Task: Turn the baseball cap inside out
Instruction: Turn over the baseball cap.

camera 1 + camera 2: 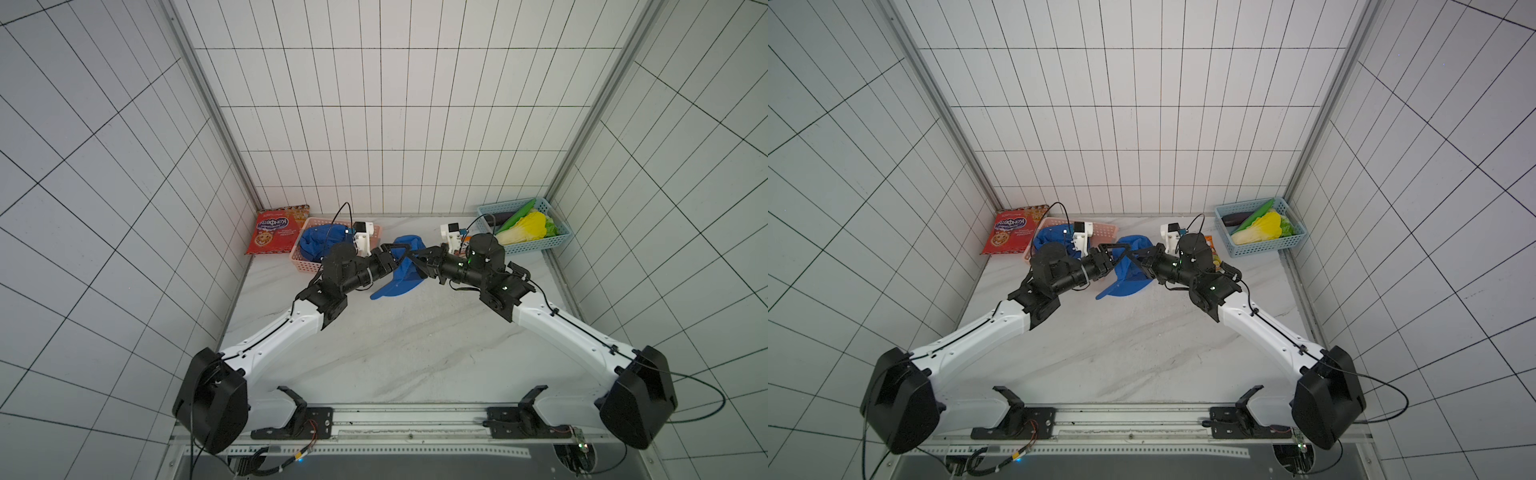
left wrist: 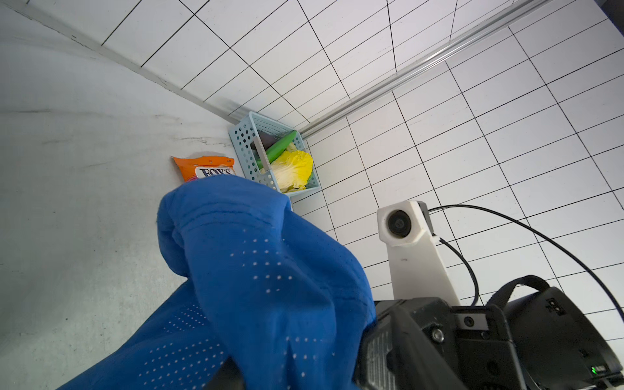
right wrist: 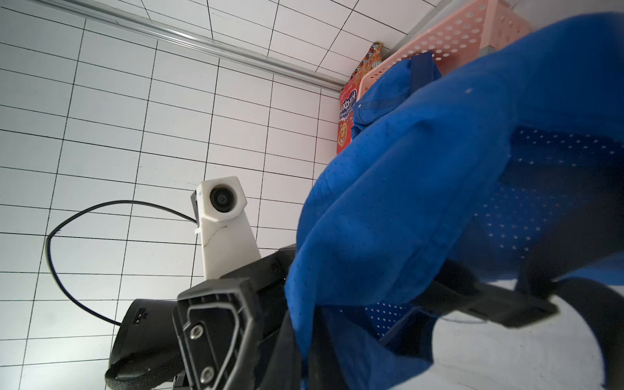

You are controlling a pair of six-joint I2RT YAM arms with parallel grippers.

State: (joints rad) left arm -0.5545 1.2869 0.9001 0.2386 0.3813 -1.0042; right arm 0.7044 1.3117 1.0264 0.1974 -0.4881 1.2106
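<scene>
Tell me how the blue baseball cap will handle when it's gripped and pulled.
The blue baseball cap is probably floppy: its crown folds and sags in loose creases. The brim keeps a flat, curved shape, so it is likely stiffer and a firmer place to hold. The thin perforated fabric suggests the cap is light for its size.

Cap: you have a blue fabric baseball cap (image 1: 400, 283) (image 1: 1125, 284) with a stiff curved brim, seen in both top views.
Crown: soft and crumpled, folded over itself rather than domed; your wrist views (image 2: 270, 270) (image 3: 422, 169) show rows of small punched vent holes in its panels.
Pose: crown end raised, brim lower and pointing back toward the robot's base.
Place: over the far middle of the white marbled tabletop (image 1: 395, 353); you cannot tell whether the brim touches it.
Turned: which face is outward is unclear.
</scene>
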